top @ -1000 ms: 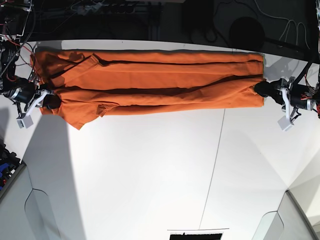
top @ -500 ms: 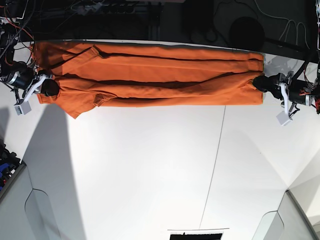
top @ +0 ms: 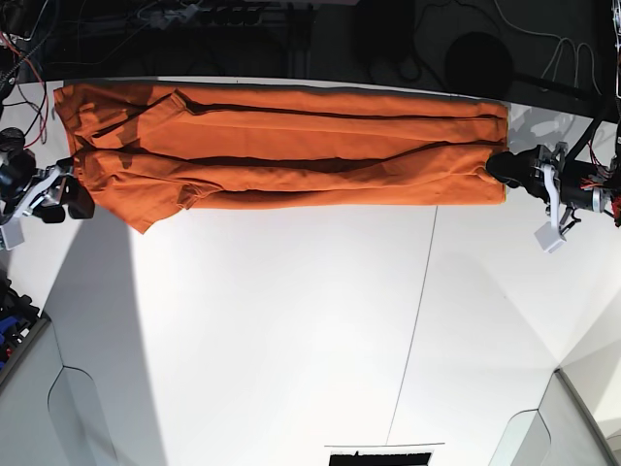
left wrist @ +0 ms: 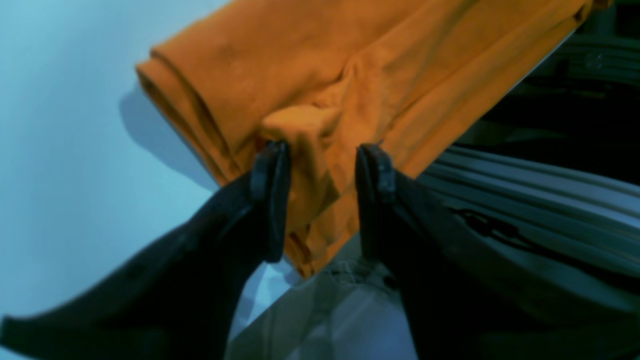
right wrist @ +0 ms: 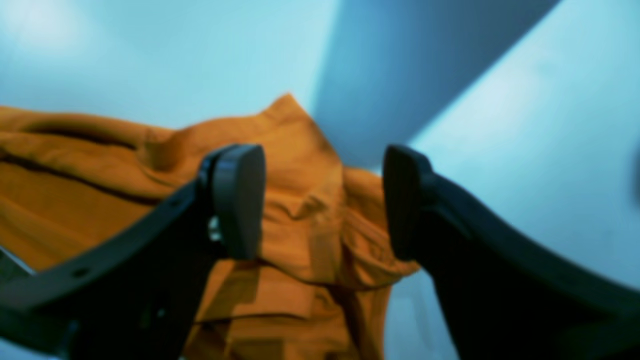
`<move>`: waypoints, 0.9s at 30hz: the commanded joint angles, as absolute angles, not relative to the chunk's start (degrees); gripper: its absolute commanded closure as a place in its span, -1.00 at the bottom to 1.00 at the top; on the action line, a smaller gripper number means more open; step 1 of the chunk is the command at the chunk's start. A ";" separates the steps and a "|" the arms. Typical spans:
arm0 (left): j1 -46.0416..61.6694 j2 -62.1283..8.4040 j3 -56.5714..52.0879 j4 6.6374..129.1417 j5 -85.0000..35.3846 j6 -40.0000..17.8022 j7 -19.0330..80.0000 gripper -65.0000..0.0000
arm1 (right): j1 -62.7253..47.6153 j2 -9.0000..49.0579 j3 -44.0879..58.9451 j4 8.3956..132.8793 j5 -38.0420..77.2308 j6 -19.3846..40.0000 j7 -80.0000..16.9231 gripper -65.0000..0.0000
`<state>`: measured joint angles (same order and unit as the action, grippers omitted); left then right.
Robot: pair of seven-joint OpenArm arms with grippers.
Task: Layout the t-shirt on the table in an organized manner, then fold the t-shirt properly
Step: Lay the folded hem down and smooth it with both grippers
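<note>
The orange t-shirt lies folded lengthwise into a long band along the far edge of the white table. My left gripper sits at the band's right end. In the left wrist view its jaws stand apart around a puckered bunch of the t-shirt, with a gap on one side. My right gripper is just off the band's left end near the sleeve. It is open, with the t-shirt lying below and behind its fingers.
Dark cables and equipment crowd the space behind the far table edge. A thin dark seam runs across the tabletop. Grey panels flank the near corners. Ribbed grey structure lies past the table edge by the left gripper.
Both grippers have opened and let go of the shirt ends. The right gripper has backed off leftward from the sleeve end. The shirt band has shifted slightly toward the far edge.
</note>
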<state>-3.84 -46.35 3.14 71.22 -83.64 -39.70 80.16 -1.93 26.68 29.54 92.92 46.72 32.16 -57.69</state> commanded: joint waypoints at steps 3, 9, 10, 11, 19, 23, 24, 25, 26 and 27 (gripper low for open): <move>-4.91 -47.86 1.80 72.95 -85.00 -40.00 80.00 0.24 | -2.68 27.77 30.72 94.87 48.01 32.18 -57.71 -0.13; -4.73 -48.45 1.78 73.38 -85.00 -40.00 80.00 0.24 | -9.61 27.46 31.31 101.82 50.41 32.23 -61.34 1.00; -4.73 -48.47 1.78 73.60 -85.00 -40.00 80.00 0.24 | -11.22 27.40 31.46 103.44 50.37 32.40 -61.25 1.00; -4.73 -48.45 1.78 73.76 -85.00 -40.00 80.00 0.24 | -12.84 27.42 31.48 104.68 50.39 32.45 -61.10 1.00; -4.75 -48.31 1.78 73.95 -85.00 -40.00 80.00 0.24 | -19.62 25.26 31.27 105.58 48.84 32.42 -58.94 1.00; -4.73 -47.24 1.80 74.35 -85.00 -40.00 80.00 0.24 | -19.55 24.62 30.63 101.84 48.45 32.45 -58.35 1.00; -4.73 -46.98 1.80 74.35 -85.00 -40.00 80.00 0.24 | -19.55 24.60 30.09 100.57 48.45 32.45 -57.91 1.00; -4.73 -46.78 1.78 74.35 -85.00 -40.00 80.00 0.24 | -19.55 24.60 29.32 99.35 48.42 32.53 -57.14 1.00; -4.73 -46.61 1.80 74.35 -85.00 -40.00 80.00 0.24 | -19.53 24.60 28.47 98.24 48.40 33.01 -56.34 1.00; -4.73 -46.50 1.80 74.35 -85.00 -40.00 80.00 0.24 | -19.53 24.60 27.51 97.27 48.29 33.04 -55.61 1.00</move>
